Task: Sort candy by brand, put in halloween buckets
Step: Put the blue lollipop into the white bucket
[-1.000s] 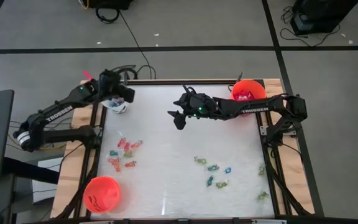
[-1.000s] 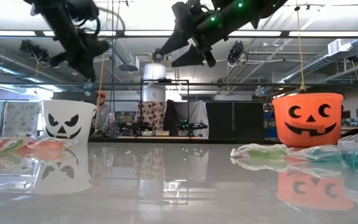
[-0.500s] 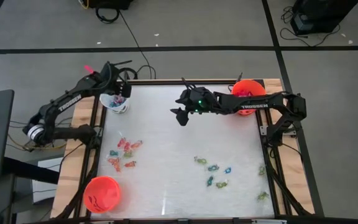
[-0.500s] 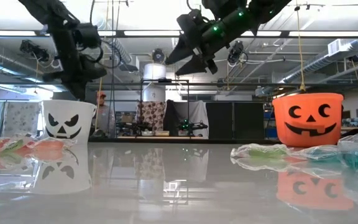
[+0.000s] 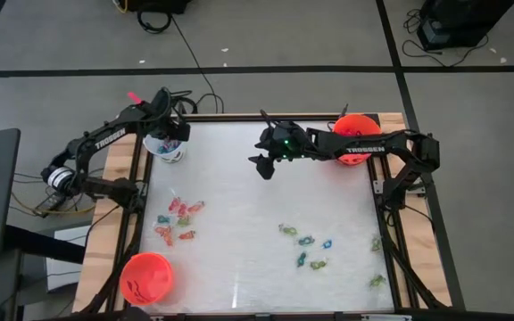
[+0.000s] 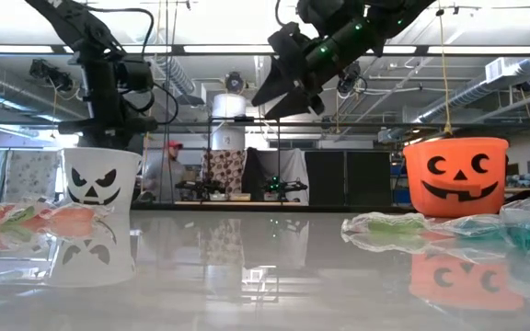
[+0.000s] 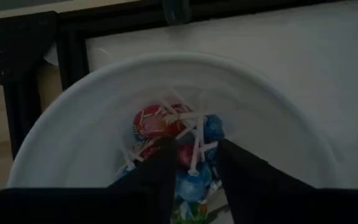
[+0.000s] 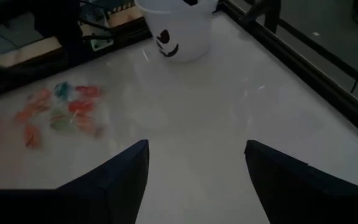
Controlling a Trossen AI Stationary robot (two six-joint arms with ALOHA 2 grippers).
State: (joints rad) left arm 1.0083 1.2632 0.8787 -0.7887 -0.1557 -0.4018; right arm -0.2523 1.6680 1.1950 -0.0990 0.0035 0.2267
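My left gripper (image 7: 194, 152) hangs open over the white halloween bucket (image 5: 166, 148) at the table's far left corner, its fingers pointing steeply down into the mouth. Red and blue wrapped lollipops (image 7: 179, 124) lie in the bucket's bottom below the fingers. My right gripper (image 5: 261, 166) is open and holds nothing, raised above the far middle of the table (image 6: 280, 92). Loose candy lies in two clusters, one at the left (image 5: 177, 221) and one at the near right (image 5: 306, 247).
One orange bucket (image 5: 357, 135) stands at the far right corner, under my right arm. Another orange bucket (image 5: 145, 278) stands at the near left corner. Two more sweets (image 5: 377, 259) lie by the right edge. The table's middle (image 5: 248, 214) is bare.
My left gripper has swung toward the table's far left corner and sunk, tipping more steeply down, and now hangs over the white bucket. My right gripper has drifted a little toward the right edge, staying open.
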